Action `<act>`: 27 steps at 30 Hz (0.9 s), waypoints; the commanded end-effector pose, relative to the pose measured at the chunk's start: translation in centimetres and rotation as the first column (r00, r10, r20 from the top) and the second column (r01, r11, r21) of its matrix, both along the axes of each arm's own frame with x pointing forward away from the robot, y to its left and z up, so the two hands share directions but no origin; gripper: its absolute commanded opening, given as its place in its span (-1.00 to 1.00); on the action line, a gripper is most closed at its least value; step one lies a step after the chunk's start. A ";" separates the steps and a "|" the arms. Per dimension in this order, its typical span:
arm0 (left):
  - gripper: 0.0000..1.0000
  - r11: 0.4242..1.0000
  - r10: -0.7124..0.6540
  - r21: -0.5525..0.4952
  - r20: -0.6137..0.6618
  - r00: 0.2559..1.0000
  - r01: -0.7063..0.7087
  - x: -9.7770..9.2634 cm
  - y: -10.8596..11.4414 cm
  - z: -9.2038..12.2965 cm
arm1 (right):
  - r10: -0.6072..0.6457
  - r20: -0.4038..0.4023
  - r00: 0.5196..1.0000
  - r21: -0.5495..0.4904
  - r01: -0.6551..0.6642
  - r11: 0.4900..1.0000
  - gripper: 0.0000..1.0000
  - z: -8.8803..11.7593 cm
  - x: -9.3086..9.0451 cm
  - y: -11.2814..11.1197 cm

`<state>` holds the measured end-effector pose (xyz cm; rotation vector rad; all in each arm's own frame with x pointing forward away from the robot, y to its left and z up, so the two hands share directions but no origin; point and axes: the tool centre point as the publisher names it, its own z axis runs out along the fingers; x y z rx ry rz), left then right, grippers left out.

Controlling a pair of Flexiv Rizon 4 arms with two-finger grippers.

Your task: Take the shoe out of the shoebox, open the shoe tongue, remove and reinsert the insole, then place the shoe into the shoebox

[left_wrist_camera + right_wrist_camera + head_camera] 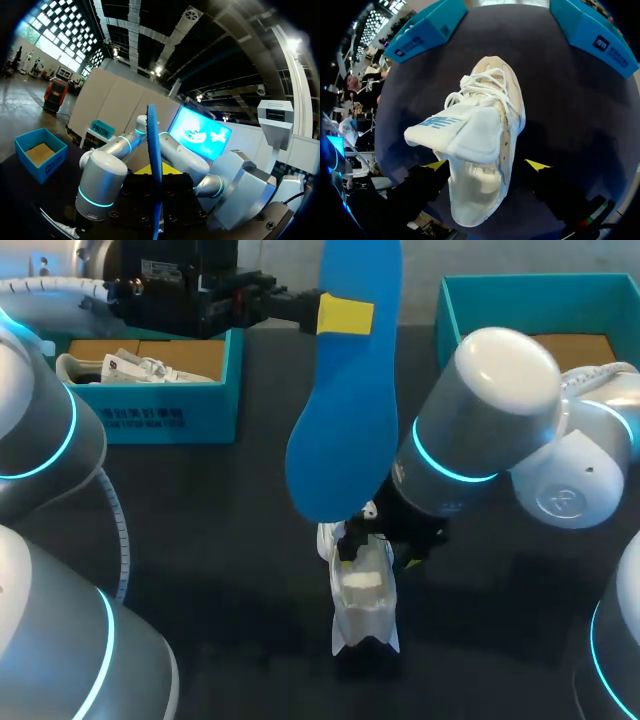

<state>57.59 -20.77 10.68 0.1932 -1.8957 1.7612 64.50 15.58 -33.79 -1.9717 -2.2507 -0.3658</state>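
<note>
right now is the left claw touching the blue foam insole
Touching: head view shows the left claw clamped on the blue foam insole, holding it in the air.

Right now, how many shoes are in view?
2: a white shoe on the table at the right gripper, another shoe in the left teal shoebox. The right shoebox's inside is partly hidden.
</note>
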 end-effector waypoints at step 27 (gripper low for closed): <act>-1.00 1.000 -0.001 0.003 0.000 1.000 0.001 0.0 -0.1 0.0 | -0.118 -0.039 0.992 0.331 0.124 0.935 1.00 7.2 1.6 -5.8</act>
